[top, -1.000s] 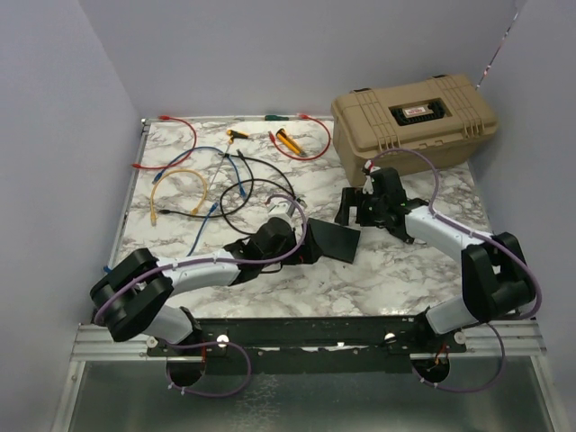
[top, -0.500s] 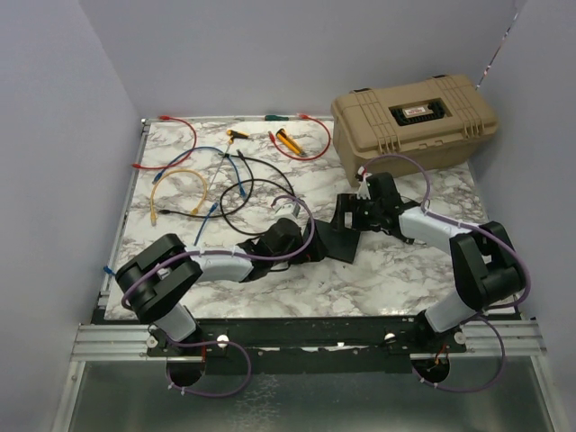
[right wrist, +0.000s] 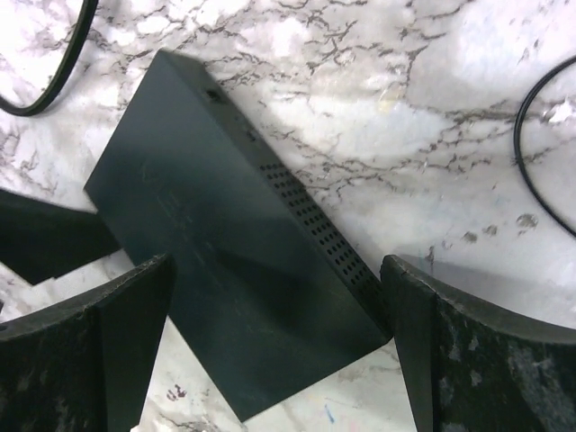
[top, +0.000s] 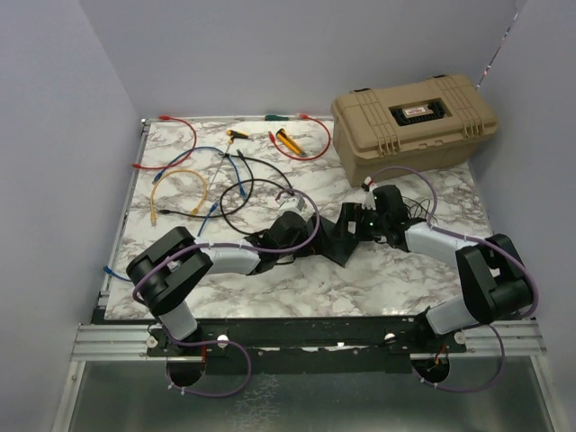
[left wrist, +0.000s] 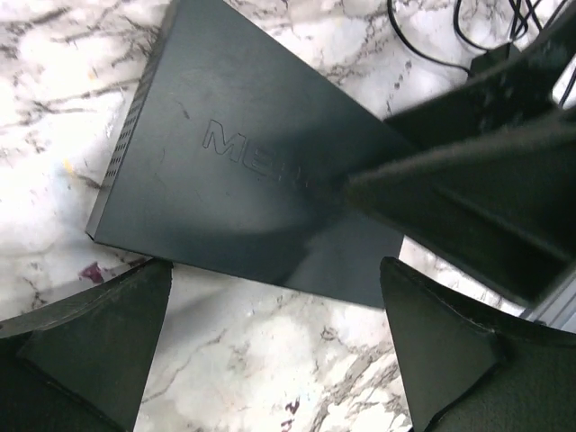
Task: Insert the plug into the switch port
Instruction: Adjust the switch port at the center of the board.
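1. The switch (top: pixel 337 236) lies flat on the marble surface (top: pixel 378 279), mid-table, in front of the tan case (top: pixel 414 117).
2. Both arms meet over it, the left from the left side and the right from the right. Neither is clearly nearer.
3. The left fingers (left wrist: pixel 90 351) are spread wide and hold nothing. The switch sits just ahead of their tips, with its near edge crossing the gap between them.
4. The right fingers (right wrist: pixel 450 360) are also spread wide and empty. The switch sits directly below and between them.
5. In the right wrist view the switch's long axis runs diagonally across the gap, from far-left to near-right. A closing grasp would likely need the wrist turned square to it.
6. A vented edge faces the right fingers. I cannot tell where the port edge is.
7. No plug is in either pair of fingers. The loose cables (top: pixel 225 175) lie mostly on the left and at the back of the table, and I cannot tell which one carries it.
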You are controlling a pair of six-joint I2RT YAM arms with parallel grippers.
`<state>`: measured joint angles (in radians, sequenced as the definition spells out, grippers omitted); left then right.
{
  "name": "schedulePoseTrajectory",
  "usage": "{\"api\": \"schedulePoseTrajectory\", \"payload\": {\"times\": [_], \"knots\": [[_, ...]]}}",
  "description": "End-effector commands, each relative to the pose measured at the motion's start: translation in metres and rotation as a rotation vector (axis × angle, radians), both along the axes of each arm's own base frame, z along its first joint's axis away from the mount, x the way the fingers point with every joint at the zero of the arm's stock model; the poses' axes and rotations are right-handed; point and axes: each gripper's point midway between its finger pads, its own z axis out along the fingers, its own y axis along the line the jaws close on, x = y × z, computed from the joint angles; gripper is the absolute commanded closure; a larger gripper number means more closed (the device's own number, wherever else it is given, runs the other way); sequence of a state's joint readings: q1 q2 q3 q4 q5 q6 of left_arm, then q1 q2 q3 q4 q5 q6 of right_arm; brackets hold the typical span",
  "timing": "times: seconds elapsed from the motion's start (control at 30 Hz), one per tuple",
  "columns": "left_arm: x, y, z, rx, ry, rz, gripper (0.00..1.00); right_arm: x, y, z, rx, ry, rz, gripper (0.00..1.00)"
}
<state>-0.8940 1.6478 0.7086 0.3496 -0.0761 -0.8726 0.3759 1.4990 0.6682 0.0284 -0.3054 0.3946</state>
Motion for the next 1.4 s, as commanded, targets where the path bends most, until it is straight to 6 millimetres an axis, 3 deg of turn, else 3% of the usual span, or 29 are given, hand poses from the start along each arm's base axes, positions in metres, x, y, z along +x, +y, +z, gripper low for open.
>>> {"api": "schedulePoseTrajectory", "payload": {"times": [0.0,0.23,0.47,0.9,1.2,1.37], "knots": [[0.022,0.002,0.001,0.012,-0.023,0.023,0.01,-0.032,0.006,-0.008,0.081,0.108,-0.012,0.00],[0.040,0.015,-0.005,0.035,-0.016,0.045,0.01,-0.043,0.018,0.003,0.184,0.112,-0.028,0.00],[0.044,0.028,-0.012,0.054,-0.005,0.047,0.01,-0.056,0.032,0.010,0.258,0.110,-0.048,0.00],[0.041,0.007,-0.010,0.032,-0.011,-0.080,0.01,-0.070,0.070,0.012,0.293,0.110,-0.033,0.00],[0.043,0.012,-0.009,0.039,-0.022,-0.075,0.01,-0.076,0.098,0.009,0.298,0.110,0.017,0.00],[0.054,0.030,0.002,0.052,-0.052,-0.017,0.01,-0.072,0.090,0.012,0.237,0.082,-0.008,0.00]]}}
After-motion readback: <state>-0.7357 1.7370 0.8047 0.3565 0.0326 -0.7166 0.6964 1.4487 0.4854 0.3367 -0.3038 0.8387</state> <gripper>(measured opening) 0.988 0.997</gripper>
